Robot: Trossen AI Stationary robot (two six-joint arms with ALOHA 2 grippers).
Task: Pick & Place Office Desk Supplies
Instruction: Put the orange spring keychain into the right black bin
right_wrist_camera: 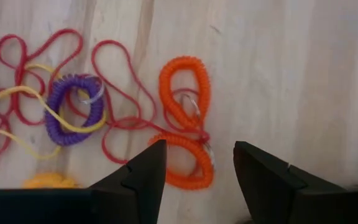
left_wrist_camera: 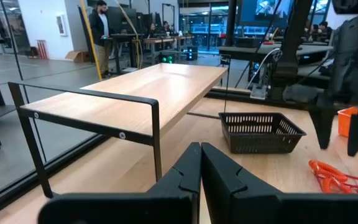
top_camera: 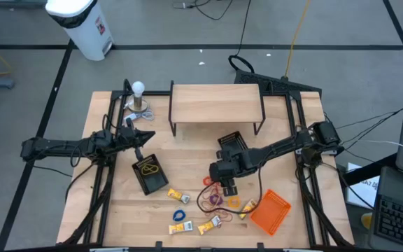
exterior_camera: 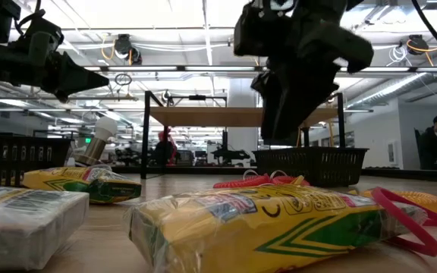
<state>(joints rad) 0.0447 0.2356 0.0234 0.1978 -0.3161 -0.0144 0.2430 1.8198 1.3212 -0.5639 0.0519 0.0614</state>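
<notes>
My right gripper point(top_camera: 227, 187) point(right_wrist_camera: 197, 152) hangs open just above a tangle of loops point(top_camera: 214, 198) at the table's middle near side. Its fingers stand either side of an orange coil loop point(right_wrist_camera: 180, 62) and a second orange coil point(right_wrist_camera: 182, 180), apart from them. A purple coil point(right_wrist_camera: 55, 124), thin red bands point(right_wrist_camera: 114, 50) and a yellow band point(right_wrist_camera: 5, 93) lie beside these on the wood. Yellow-and-white packets point(top_camera: 177, 194) point(exterior_camera: 271, 227) and a blue loop point(top_camera: 180, 215) lie nearer the near edge. My left gripper point(top_camera: 145, 136) point(left_wrist_camera: 201, 165) is shut and raised at the left.
A black tray point(top_camera: 150, 175) holding a yellow band sits below my left gripper. A black mesh basket point(top_camera: 233, 142) point(left_wrist_camera: 260, 130) stands behind my right gripper, and a wooden shelf riser point(top_camera: 215, 105) stands at the far side. An orange tray point(top_camera: 270, 211) lies near the right near corner.
</notes>
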